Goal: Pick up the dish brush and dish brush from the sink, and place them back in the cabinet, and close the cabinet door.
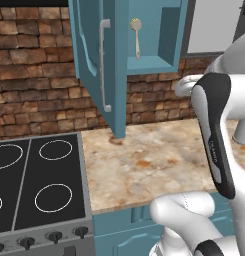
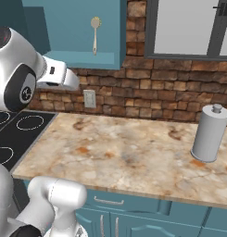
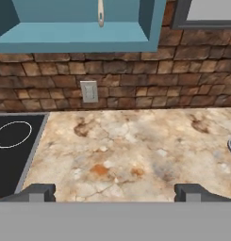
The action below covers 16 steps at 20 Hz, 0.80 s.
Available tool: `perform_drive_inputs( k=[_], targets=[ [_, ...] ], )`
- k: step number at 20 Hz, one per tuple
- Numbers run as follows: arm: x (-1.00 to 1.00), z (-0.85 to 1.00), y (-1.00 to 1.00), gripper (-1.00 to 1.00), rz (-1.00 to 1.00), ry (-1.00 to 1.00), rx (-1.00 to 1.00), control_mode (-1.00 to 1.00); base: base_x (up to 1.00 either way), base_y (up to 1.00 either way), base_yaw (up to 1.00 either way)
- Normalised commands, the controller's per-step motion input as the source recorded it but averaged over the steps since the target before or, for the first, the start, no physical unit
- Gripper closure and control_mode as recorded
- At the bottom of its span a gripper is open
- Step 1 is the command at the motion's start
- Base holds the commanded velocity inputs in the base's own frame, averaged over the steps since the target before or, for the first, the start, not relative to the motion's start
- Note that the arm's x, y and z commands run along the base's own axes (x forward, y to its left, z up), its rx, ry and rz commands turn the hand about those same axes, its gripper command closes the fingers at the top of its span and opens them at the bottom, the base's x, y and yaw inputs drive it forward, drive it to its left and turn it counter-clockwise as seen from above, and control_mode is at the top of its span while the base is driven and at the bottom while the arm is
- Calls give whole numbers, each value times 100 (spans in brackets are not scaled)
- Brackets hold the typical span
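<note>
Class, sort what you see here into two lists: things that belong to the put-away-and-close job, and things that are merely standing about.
Belongs to the job:
cabinet
cabinet door
dish brush standing in the cabinet
gripper, fingers wide apart, holding nothing

Just standing about:
stovetop
grey canister
wall socket
window

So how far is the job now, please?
Looks partly done: one brush stands in the cabinet. In hand: nothing; the gripper is open and empty over the counter. Left: a second brush is not seen inside, and the door hangs open, so it must be closed.
</note>
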Motion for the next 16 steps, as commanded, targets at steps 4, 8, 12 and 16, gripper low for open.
perform_drive_inputs(
  k=[4,8,12,16],
  targets=[
    [-50,0,0,-100,0,4,0,-100,0,0,0],
    [-43,0,0,-100,0,2,0,-100,0,0,0],
    [-33,0,0,-100,0,0,0,-100,0,0,0],
    [-28,-6,0,-100,0,0,0,-100,0,0,0]
  ],
)
